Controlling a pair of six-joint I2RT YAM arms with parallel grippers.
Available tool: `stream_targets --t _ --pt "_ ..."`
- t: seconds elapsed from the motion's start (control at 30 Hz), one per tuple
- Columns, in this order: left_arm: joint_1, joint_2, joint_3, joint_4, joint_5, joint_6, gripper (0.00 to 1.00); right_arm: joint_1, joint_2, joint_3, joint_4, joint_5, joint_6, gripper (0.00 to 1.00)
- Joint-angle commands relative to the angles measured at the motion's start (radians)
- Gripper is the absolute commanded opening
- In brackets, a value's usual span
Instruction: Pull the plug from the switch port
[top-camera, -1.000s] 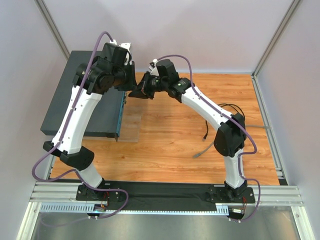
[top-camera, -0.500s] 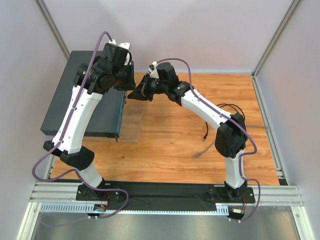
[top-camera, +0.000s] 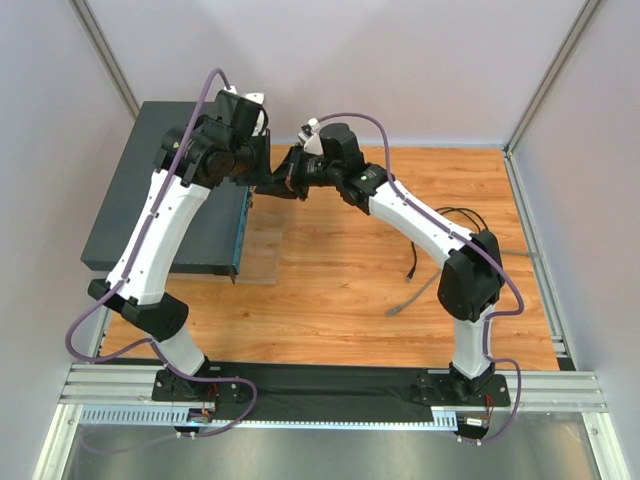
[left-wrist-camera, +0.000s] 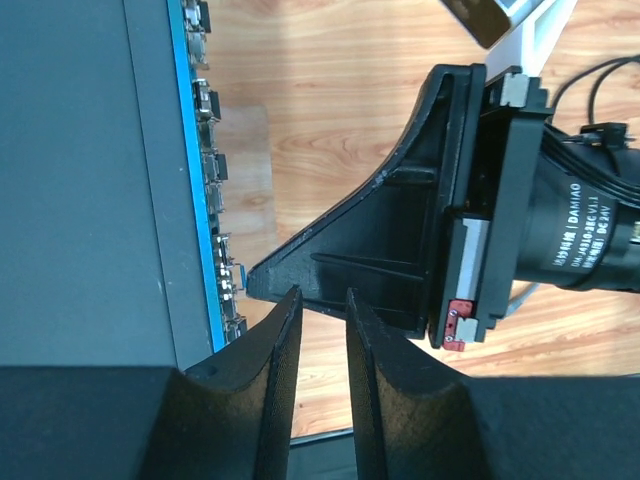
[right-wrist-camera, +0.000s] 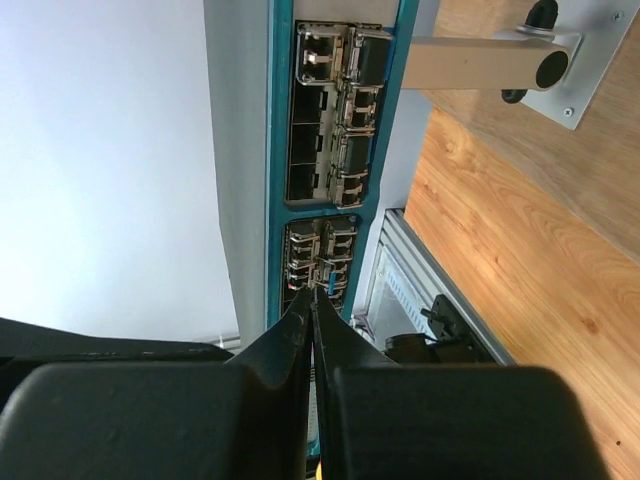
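**Both arms crowd the far end of the switch (top-camera: 150, 190), right at its socket row.**

From above: the switch lies flat at the left rear of the desk (top-camera: 350, 270), its front face toward the middle. The right gripper (top-camera: 266, 186) points into that face near its far end, with the left wrist just above it. Left wrist view: the left gripper (left-wrist-camera: 317, 318) is released, with a clear gap between its fingers (left-wrist-camera: 283, 345) and nothing in it. It hangs just beside the socket row, and the right gripper's black wedge lies across its tips. Right wrist view: the right gripper is clenched, fingers pressed together. Its tips are at a socket where a small blue bit (right-wrist-camera: 328, 285) shows, and I cannot tell whether that bit is pinched.
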Motion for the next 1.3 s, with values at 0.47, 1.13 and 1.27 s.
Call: stream_targets --t 0.47,1.13,1.27 --pt "-0.093 0.1 0.106 -0.322 -0.214 0.019 0.32 -0.109 -0.353 -0.306 -0.604 0.304 -0.475 0.13" --pt "-0.173 0.041 -0.082 -0.325 -0.502 0.085 0.32 -0.188 -0.468 -0.512 -0.541 0.255 -0.464 0.13" --pt "-0.174 0.04 -0.095 -0.326 -0.498 0.108 0.31 -0.188 -0.468 -0.52 -0.538 0.252 -0.463 0.12"
